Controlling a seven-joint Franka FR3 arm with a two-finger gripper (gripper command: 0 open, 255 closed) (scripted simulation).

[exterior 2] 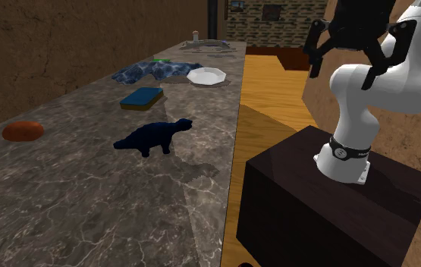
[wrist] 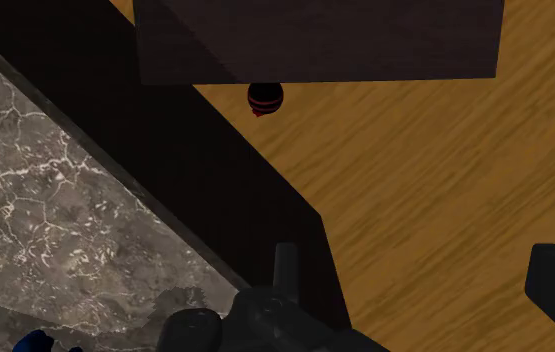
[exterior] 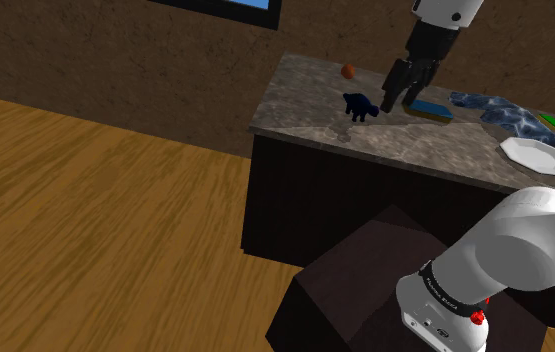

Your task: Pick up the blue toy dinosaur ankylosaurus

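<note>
The dark blue toy dinosaur [exterior: 361,106] [exterior 2: 154,136] stands upright on the marble counter [exterior: 300,105] [exterior 2: 87,212], near its front edge. My black gripper [exterior: 397,100] [exterior 2: 341,74] hangs high in the air with its fingers spread open and nothing between them. In the second exterior view it sits off the counter's edge, over the wooden floor and the stand. In the wrist view the gripper [wrist: 420,290] looks down at the floor beside the counter [wrist: 55,200]. A sliver of the blue dinosaur [wrist: 33,342] shows off to the side of the fingers.
On the counter lie an orange-brown lump [exterior: 348,71] [exterior 2: 23,130], a blue sponge [exterior: 431,108] [exterior 2: 142,96], a blue crumpled cloth [exterior: 500,110] [exterior 2: 152,70] and a white plate [exterior: 537,155] [exterior 2: 205,76]. The dark box stand [exterior 2: 337,205] sits close to the counter front.
</note>
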